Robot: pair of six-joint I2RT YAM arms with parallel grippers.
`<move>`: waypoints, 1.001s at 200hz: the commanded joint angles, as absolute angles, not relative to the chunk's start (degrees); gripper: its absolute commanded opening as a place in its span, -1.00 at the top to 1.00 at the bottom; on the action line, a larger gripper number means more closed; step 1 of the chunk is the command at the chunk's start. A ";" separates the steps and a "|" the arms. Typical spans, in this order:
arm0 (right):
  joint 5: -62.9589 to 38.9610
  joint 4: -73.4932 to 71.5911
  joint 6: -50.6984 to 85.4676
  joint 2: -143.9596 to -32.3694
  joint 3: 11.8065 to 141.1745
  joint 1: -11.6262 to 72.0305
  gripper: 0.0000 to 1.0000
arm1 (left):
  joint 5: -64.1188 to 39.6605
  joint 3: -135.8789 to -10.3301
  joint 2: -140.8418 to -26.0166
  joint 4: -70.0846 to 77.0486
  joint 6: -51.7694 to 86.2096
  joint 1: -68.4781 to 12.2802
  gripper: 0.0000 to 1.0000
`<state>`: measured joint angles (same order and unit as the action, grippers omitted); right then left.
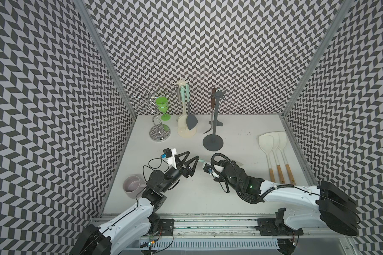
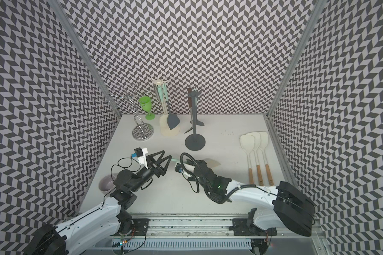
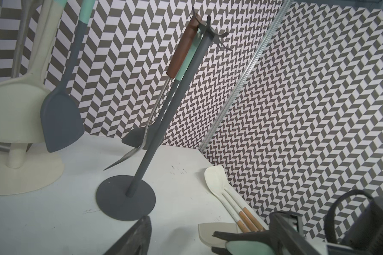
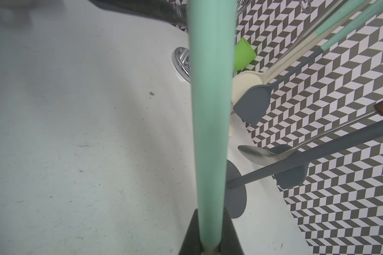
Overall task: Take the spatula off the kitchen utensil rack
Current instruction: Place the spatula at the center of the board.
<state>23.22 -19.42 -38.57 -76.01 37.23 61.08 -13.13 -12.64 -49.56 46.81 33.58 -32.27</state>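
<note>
Spatula (image 4: 210,110): smooth mint-green rounded handle, flat beige blade. It is held low over mid-table (image 1: 164,198), clear of the grey utensil rack (image 1: 213,123), and clamped by the handle in the right claw (image 4: 210,242). The left claw (image 1: 193,154) is spread wide at the handle's free end. Rack: matte post, round disc base.

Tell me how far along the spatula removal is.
Done: the mint-handled, beige-headed spatula hangs on neither the cream utensil rack nor the grey rack. In hand: the right hand is shut on its handle; the open left hand is by the handle's tip. Left: probably setting it down.
</note>
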 commanded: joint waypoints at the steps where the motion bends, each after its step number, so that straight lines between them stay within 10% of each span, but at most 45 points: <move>1: 23.62 -24.89 -39.79 -74.21 37.25 61.97 1.00 | -17.50 -12.69 -51.22 50.27 34.33 -31.90 -0.56; 93: 21.65 -25.71 -38.61 -77.64 40.07 64.98 1.00 | -22.25 -14.83 -57.87 52.22 33.49 -31.99 0.10; 129: 22.21 -28.26 -37.21 -78.65 40.18 65.08 1.00 | -23.16 -15.77 -58.96 51.64 32.58 -32.37 1.00; 168: 23.36 -28.96 -35.88 -78.53 39.71 65.04 1.00 | -20.38 -15.13 -58.37 51.35 31.10 -33.41 1.00; 200: 24.29 -28.34 -33.99 -78.05 39.22 65.01 0.03 | -16.97 -14.34 -57.25 50.89 29.64 -33.83 1.00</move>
